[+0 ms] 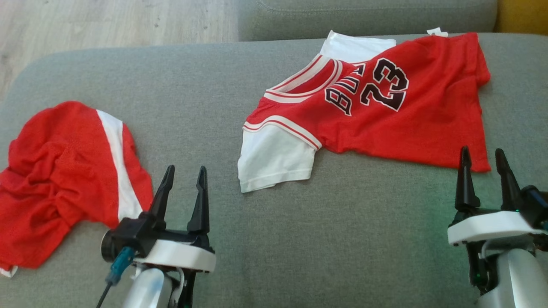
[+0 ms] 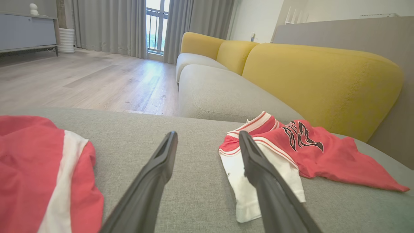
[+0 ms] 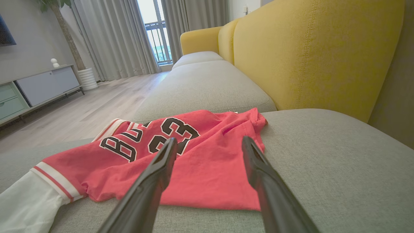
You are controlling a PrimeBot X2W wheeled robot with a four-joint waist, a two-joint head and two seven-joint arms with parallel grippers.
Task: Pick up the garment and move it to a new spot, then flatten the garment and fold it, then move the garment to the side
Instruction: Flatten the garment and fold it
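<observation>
A red mesh garment (image 1: 64,171) with a white stripe lies crumpled on the grey sofa seat (image 1: 342,222) at the left, also seen in the left wrist view (image 2: 29,161). My left gripper (image 1: 186,169) stands open and empty just right of it, fingers apart (image 2: 207,134). A red jersey (image 1: 385,124) with white sleeves and the number 23 lies spread at the right (image 2: 323,155). My right gripper (image 1: 482,150) is open and empty at the jersey's near hem, which shows between its fingers in the right wrist view (image 3: 209,139).
The seat's far edge drops to a wooden floor (image 1: 107,21) at the upper left. A second grey cushion (image 2: 220,94) lies beyond the far edge, with a yellow backrest (image 2: 323,81) at the upper right. Bare grey seat lies between the two garments.
</observation>
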